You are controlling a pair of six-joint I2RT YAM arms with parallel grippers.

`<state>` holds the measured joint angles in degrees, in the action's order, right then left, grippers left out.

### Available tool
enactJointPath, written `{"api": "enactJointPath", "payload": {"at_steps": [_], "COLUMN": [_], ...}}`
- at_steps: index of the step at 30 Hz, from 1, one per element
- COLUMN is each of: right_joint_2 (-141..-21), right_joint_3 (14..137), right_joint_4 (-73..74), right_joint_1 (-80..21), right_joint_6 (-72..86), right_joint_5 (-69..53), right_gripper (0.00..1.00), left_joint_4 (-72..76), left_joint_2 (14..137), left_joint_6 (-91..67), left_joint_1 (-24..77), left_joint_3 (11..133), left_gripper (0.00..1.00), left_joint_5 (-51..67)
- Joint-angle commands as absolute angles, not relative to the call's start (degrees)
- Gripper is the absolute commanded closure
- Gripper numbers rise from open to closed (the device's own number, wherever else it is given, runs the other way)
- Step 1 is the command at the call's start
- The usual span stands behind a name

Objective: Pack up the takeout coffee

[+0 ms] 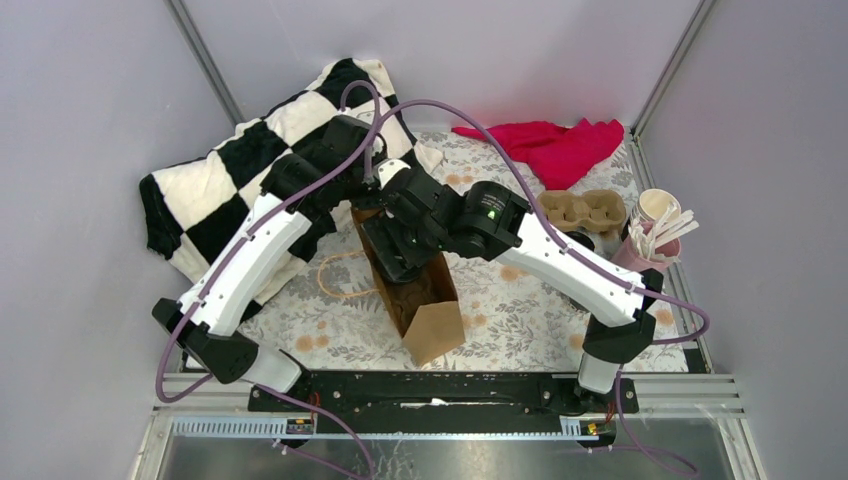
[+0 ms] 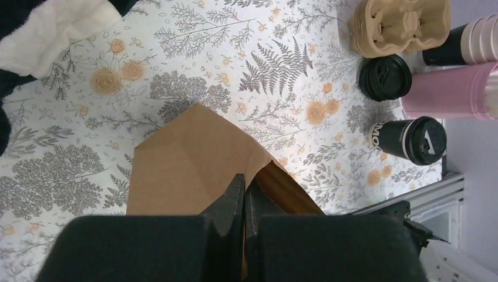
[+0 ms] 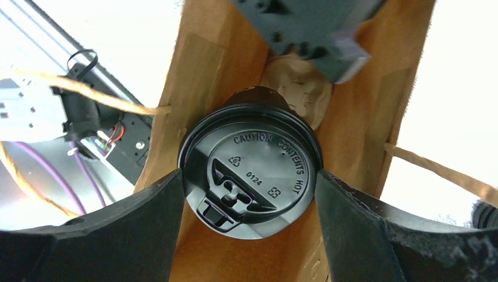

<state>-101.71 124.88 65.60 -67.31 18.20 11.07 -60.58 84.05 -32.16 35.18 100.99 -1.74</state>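
Partly done: right gripper (image 3: 249, 183) grips one black lidded coffee cup (image 3: 252, 167) inside the brown paper bag (image 3: 205, 76), left gripper (image 2: 244, 197) pinching its rim; one more lidded cup waits at the right.

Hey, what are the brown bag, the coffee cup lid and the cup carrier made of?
Brown bag: seemingly matte kraft paper, with sharp creases. Coffee cup lid: probably moulded black plastic, slightly glossy, with raised lettering. Cup carrier: likely rough moulded paper pulp.
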Motion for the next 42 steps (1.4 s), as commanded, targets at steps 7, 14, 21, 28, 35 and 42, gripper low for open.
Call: {"api": "enactJointPath", "payload": {"at_steps": [7, 14, 21, 28, 35, 42], "right_joint_2": [-103.08, -101.22, -101.17, -97.96, -94.54, -94.97], "right_joint_3": [126.13, 120.37, 117.42, 111.12, 106.57, 105.61], "right_joint_4": [73.33, 68.36, 61.72, 53.61, 46.76, 52.47], "right_joint_1": [-67.85, -67.80, -67.85, -67.67, -66.80, -66.62], "right_joint_6": [17.97, 13.46, 15.11, 13.44, 13.34, 14.90], "right_joint_5": [32.20, 26.16, 20.83, 14.21, 5.29, 6.17], "right_gripper": [0.35, 0.34, 0.34, 0.34, 0.33, 0.34], "left_joint_4": [-58.48, -58.45, -55.48, -51.67, -49.74, -49.75], "left_joint_2": [79.52, 78.77, 76.66, 73.24, 71.08, 70.61], "left_joint_6": [-43.08, -43.57, -43.41, -39.24, -38.08, -38.85], "left_joint_1": [35.42, 35.42, 35.38, 35.42, 35.42, 35.42], "left_joint_3": [97.70, 96.76, 93.46, 88.90, 86.78, 87.07], "left_gripper": [1.00, 1.00, 1.00, 1.00, 1.00, 1.00], "left_joint_5": [-7.66, -7.46, -4.94, -0.73, 0.97, 0.18]}}
